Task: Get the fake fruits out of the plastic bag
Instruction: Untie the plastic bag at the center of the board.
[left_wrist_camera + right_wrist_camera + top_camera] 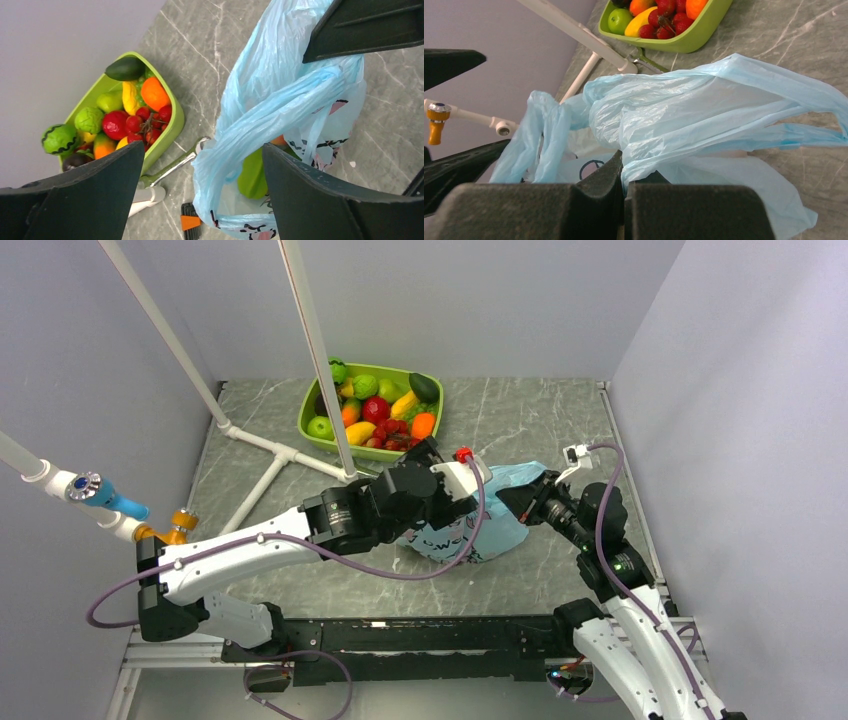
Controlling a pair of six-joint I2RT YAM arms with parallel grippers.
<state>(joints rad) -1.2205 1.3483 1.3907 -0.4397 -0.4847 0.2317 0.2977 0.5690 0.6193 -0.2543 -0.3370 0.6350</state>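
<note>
Bag (500,525) sits mid-table (560,420): light blue, crumpled, top pulled up. Dark print w/ pink patches on its side, letters broken by folds but readable in part. Left wrist view shows a green fruit (252,175) low in the opening, w/ an orange bit (279,141) at its 1 o'clock. R gripper (624,186) is at bag's 3 o'clock, fingers pressed together on a fold of the bag. L gripper (203,150) is over bag's 9 o'clock side, fingers wide apart, a twisted strand of bag between them, not pinched. Lime tray (308,412), full of other fruit, lies at bag's 11 o'clock, apart from it. White pipe (315,350) stands beside tray.
</note>
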